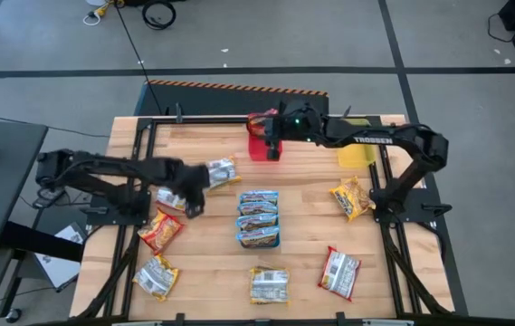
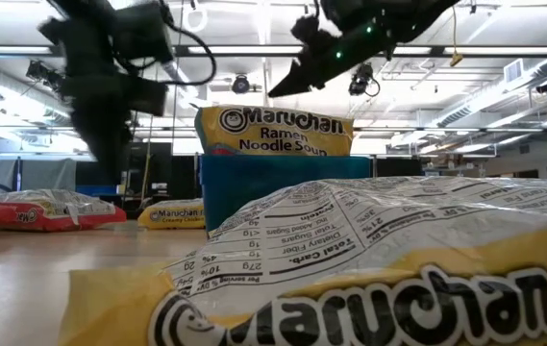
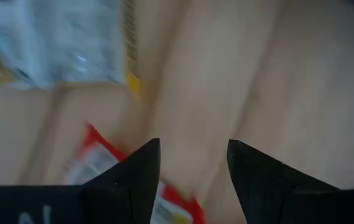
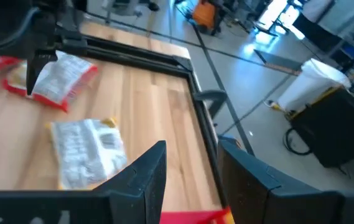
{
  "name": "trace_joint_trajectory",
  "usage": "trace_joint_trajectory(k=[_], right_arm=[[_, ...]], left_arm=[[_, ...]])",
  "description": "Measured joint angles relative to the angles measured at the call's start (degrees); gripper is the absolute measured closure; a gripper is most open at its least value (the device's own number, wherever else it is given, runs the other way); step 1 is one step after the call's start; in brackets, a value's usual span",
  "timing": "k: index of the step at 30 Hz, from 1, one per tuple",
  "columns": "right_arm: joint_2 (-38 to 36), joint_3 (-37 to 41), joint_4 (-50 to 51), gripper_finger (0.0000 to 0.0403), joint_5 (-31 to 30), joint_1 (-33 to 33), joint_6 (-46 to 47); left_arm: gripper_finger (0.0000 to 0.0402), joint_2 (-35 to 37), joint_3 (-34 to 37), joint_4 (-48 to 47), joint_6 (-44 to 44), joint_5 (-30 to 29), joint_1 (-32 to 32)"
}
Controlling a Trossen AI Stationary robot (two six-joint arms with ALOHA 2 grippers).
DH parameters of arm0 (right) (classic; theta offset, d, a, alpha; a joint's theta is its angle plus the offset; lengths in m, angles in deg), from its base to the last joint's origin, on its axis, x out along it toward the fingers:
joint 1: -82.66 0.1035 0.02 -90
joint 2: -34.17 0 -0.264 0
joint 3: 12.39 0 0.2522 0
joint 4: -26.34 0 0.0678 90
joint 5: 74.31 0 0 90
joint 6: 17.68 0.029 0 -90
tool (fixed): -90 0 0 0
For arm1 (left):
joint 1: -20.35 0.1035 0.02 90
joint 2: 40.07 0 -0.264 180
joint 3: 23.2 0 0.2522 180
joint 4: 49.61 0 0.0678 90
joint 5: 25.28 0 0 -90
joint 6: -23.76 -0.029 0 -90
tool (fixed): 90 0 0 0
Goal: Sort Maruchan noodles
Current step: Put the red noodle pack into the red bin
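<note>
Several Maruchan packets lie flat on the wooden table. Blue ones are stacked in the blue tray (image 1: 258, 237). A red-orange packet (image 1: 160, 228) and a silver-yellow packet (image 1: 221, 172) lie near my left gripper (image 1: 192, 203), which hovers open between them. In its wrist view the left gripper (image 3: 192, 165) is over bare wood, with the red packet (image 3: 93, 168) beside one finger. My right gripper (image 1: 272, 147) hangs open over the red tray (image 1: 259, 149) at the far edge. The right wrist view shows the right gripper (image 4: 192, 165) holding nothing, with the red tray (image 4: 195, 216) just below.
A yellow tray (image 1: 357, 152) sits at the far right. Loose packets lie at the right (image 1: 351, 197), near right (image 1: 339, 272), near middle (image 1: 268, 285) and near left (image 1: 156, 276). In the low view a yellow packet (image 2: 350, 269) fills the foreground before the blue tray (image 2: 283, 187).
</note>
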Motion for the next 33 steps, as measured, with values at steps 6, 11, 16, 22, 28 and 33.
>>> trace_joint_trajectory(k=[6,11,16,22,28,33], right_arm=[[-2.54,0.00,2.00,0.0254,-6.14,4.23,-0.02],[-3.01,0.00,3.32,0.0255,-9.64,6.69,0.12],[-2.88,0.01,6.40,0.0255,-11.52,8.74,0.57],[-2.86,0.02,7.11,0.0255,-13.73,10.91,0.55],[-2.86,0.02,8.80,0.0255,-13.75,12.14,0.57],[-2.81,0.02,10.03,0.0255,-14.16,12.31,0.57]], left_arm=[[0.0210,0.00,-3.13,-13.55,6.93,-8.14,-14.19],[0.0210,-0.04,-1.00,-22.50,10.47,-17.47,-22.68],[0.0210,-0.28,3.25,-23.16,12.57,-16.81,-25.21],[0.0209,-0.46,2.59,-21.45,15.46,-22.04,-23.86],[0.0209,-5.73,2.71,-19.68,13.38,-18.67,-19.55],[0.0221,-10.31,2.43,-16.35,7.75,-19.60,-17.67]])
